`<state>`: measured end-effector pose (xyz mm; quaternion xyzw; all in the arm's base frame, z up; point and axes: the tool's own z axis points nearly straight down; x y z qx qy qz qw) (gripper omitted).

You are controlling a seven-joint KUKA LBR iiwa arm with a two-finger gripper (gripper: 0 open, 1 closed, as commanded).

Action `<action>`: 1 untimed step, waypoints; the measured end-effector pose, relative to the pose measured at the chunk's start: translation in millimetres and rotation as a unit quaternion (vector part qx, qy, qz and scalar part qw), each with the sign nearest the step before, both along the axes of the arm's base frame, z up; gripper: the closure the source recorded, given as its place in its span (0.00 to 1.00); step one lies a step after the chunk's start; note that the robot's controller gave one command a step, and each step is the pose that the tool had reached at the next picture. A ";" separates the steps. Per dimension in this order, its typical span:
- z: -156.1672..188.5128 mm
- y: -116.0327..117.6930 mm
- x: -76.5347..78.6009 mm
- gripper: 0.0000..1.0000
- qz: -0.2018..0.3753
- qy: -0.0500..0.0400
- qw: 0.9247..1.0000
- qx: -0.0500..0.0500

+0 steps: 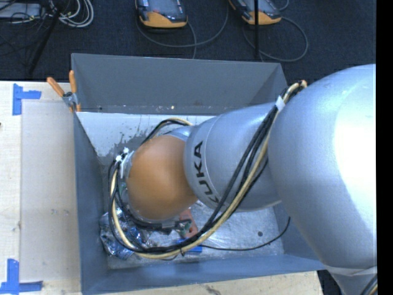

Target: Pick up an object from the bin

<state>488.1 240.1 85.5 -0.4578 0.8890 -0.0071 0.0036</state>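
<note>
Reaching in from the right, the grey arm (245,158) stretches across the bin (184,85) and dips toward its near-left part. The round orange cover (156,177) at the wrist faces the camera and hides whatever sits beneath it, so I cannot tell whether the jaws are wide, narrow, or closed on something. Black and yellow cables (249,165) run along the arm, loop around the cover and trail down to the bin floor.

A small heap of loose things lies under and around the cover in the near-left corner of the bin. At the left edge of the heap sits a crinkled, silvery-blue wrapper-like thing (112,241). Just right of the cover's lower rim a small reddish-brown piece (191,227) peeks out, and a flat blue bit (193,249) lies close by, near the front wall. Which of these the wrist is over cannot be made out, since the cover blocks that spot.
</note>
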 end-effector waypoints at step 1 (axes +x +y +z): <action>15.2 -0.4 -2.5 1.00 0.000 0.007 1.000 0.000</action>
